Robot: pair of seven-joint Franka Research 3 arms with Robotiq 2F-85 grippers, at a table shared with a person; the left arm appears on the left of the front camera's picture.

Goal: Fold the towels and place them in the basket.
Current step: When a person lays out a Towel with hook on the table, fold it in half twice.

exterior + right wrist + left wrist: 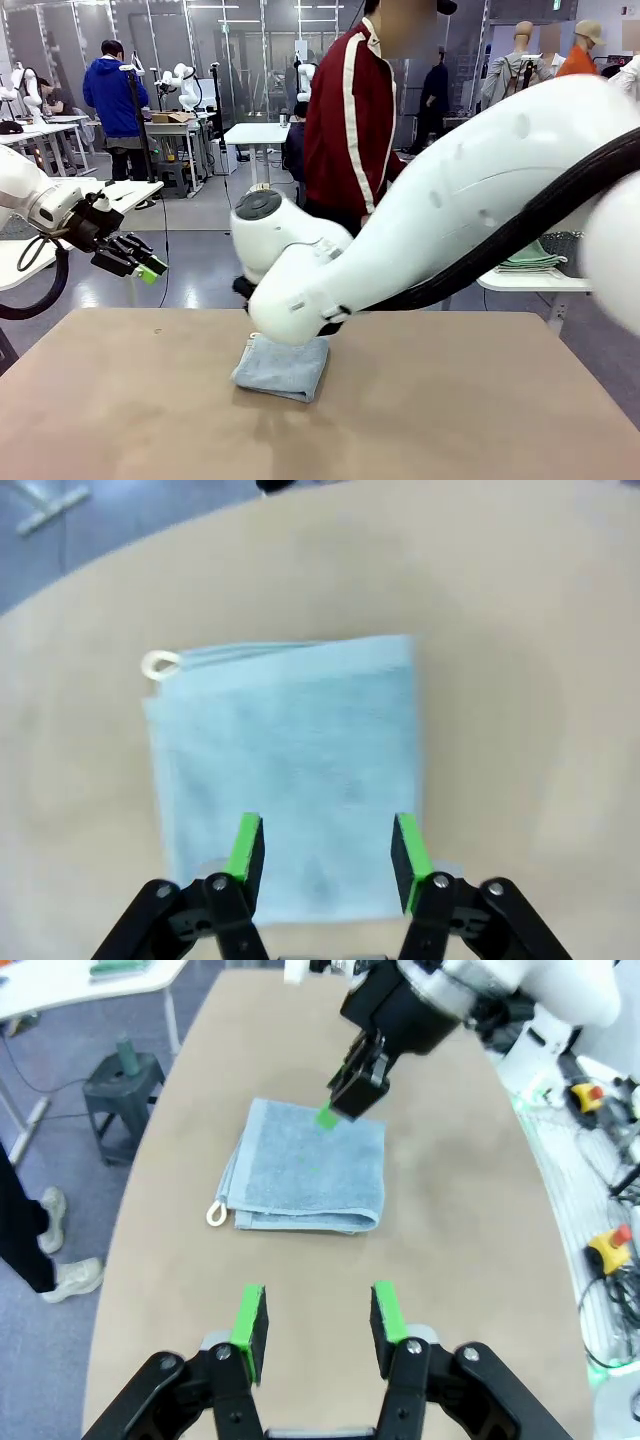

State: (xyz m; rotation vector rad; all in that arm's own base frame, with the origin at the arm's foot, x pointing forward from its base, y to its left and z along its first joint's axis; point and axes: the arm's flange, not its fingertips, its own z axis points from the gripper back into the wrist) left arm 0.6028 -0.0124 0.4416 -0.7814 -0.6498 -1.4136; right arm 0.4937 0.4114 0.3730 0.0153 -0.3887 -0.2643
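Right pincer (pixel 325 845) jaws apart, empty, just over folded grey-blue terry towel (pixel 290 760) lying mid tan worktop (pixel 520 630). Left pincer (pixel 315 1320) also apart, empty, well clear. Risk: grabbing top layer only, so fold opens on lift.

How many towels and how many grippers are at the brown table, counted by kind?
Towels: 1 (folded grey-blue towel)
Grippers: 2 (left gripper, right gripper, both open)
Total: 3
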